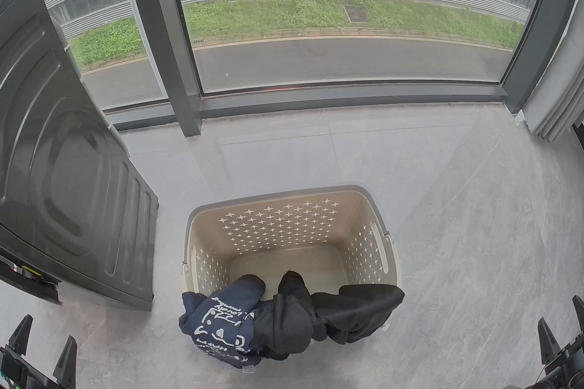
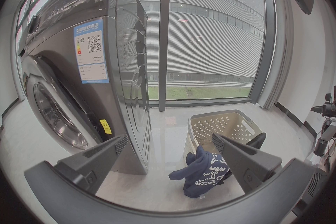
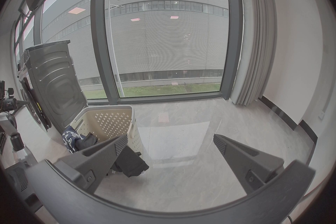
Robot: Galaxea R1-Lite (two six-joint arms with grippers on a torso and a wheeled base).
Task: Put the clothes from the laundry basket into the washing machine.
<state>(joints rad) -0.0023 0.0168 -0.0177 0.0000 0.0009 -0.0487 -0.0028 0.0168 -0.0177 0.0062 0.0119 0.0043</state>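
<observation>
A beige laundry basket (image 1: 286, 220) stands on the floor in front of me. Over its near rim hang a navy printed garment (image 1: 222, 323) and a black garment (image 1: 328, 311). The dark grey washing machine (image 1: 67, 177) stands to the basket's left; its round door (image 2: 57, 116) faces away from the basket. My left gripper (image 1: 42, 351) is open and empty at the lower left, short of the basket. At the lower right my right gripper (image 1: 563, 326) is open and empty too. The left wrist view shows the basket (image 2: 224, 125), the navy garment (image 2: 204, 174) and the open left gripper (image 2: 169, 142).
A large floor-to-ceiling window with a dark mullion (image 1: 161, 31) closes the far side. A grey curtain (image 1: 559, 98) hangs at the far right. Pale tiled floor (image 1: 474, 214) spreads to the right of the basket. The right wrist view shows the basket (image 3: 108, 123) and the open right gripper (image 3: 169, 142).
</observation>
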